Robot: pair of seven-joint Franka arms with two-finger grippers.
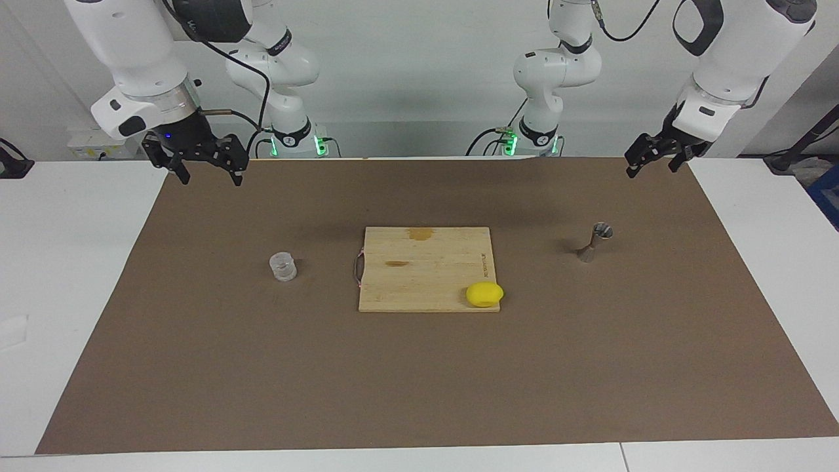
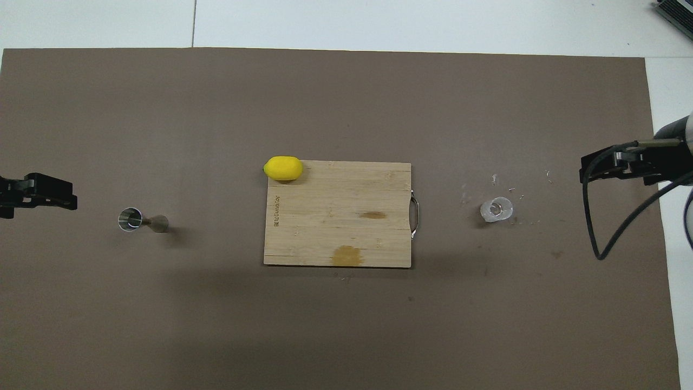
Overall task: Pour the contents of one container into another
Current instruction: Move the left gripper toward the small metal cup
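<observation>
The small clear cup (image 1: 283,267) (image 2: 496,210) stands upright on the brown mat toward the right arm's end, beside the cutting board. The metal hourglass jigger (image 1: 595,241) (image 2: 142,221) stands upright toward the left arm's end. My right gripper (image 1: 211,178) (image 2: 590,168) hangs open and empty in the air over the mat's end, well apart from the cup. My left gripper (image 1: 652,170) (image 2: 54,196) hangs open and empty over the opposite end of the mat, apart from the jigger.
A wooden cutting board (image 1: 419,252) (image 2: 335,227) with a metal handle lies mid-mat between cup and jigger. A yellow lemon (image 1: 484,294) (image 2: 282,168) rests on its corner farthest from the robots, toward the left arm's end. Small white flecks dot the mat around the cup.
</observation>
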